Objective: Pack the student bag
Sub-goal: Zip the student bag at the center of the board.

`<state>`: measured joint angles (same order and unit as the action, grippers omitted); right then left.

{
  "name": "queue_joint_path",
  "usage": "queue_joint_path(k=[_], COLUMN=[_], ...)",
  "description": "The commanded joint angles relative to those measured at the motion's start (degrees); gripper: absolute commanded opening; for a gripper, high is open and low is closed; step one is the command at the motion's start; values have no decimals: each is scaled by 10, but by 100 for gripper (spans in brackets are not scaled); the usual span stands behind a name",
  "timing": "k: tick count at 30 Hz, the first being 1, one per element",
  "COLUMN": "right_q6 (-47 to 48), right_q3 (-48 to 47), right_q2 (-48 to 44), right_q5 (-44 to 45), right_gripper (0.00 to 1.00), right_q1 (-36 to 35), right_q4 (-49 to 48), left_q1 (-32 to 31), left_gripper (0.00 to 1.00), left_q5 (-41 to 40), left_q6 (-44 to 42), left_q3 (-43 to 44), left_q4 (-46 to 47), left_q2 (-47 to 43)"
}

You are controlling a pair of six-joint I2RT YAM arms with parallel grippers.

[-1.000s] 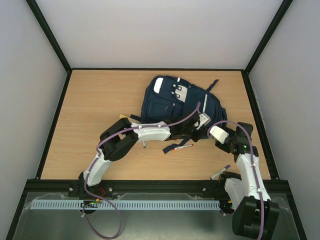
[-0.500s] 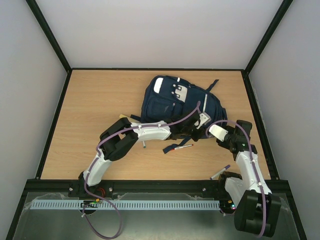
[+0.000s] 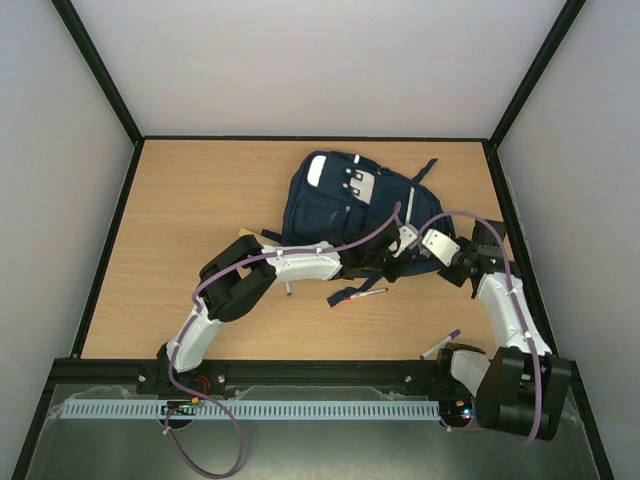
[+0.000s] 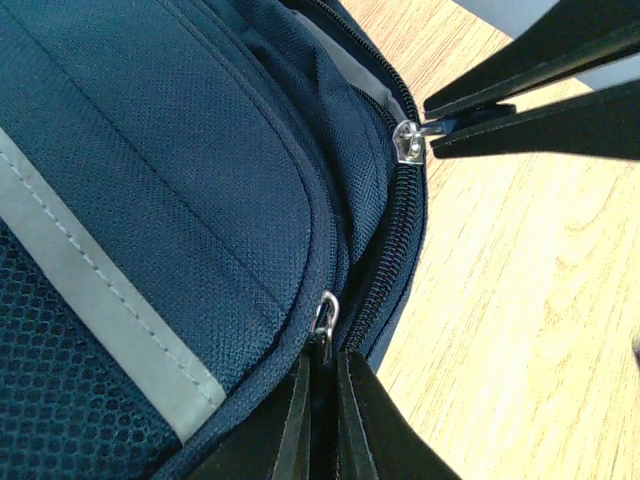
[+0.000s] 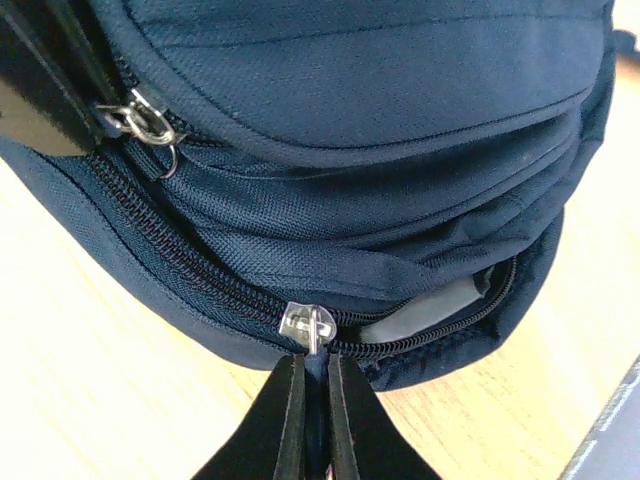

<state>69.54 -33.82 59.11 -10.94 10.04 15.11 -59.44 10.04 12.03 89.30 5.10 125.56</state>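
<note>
Lying on the light wooden tabletop (image 3: 190,210), right of centre and toward the far side, the large navy-blue fabric backpack with white stripes (image 3: 345,200) is met at its near-right corner by both arms. The left gripper (image 4: 322,372) is pinched nearly closed, with the tab of a small silver zipper slider (image 4: 323,312) trapped between its black fingers. Same deal for the right gripper (image 5: 310,378): fingers squeezed narrow on the tab of a second silver slider (image 5: 305,323) on the lower zip track. Something pale grey can be seen in the gap just right of it, but what it is can't be told. A red-and-dark pen (image 3: 360,294) can be spotted on the wood near the bag's corner.
</note>
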Motion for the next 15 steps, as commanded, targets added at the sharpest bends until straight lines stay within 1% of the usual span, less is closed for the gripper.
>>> queue_joint_path(k=[1,4,8,15], right_q6=[-50,-68,-94,-109], right_q3=[-63,-93,-119,-131], right_q2=[39,73,115,160], right_q5=[-34,-48,-48,-10], right_gripper=[1,1,1,1], right_q1=[-1,2,4,30], right_q4=[131,196,255,299], left_q1=[2,2,3,2], left_gripper=[2,3,2,2], left_q5=[-10,-18,-29,-48], left_q6=[-13,-17,-20,-22], left_q3=[-14,-33,-63,-116], left_q4=[31,36,48,73], left_q2=[-23,-32,-44,-69])
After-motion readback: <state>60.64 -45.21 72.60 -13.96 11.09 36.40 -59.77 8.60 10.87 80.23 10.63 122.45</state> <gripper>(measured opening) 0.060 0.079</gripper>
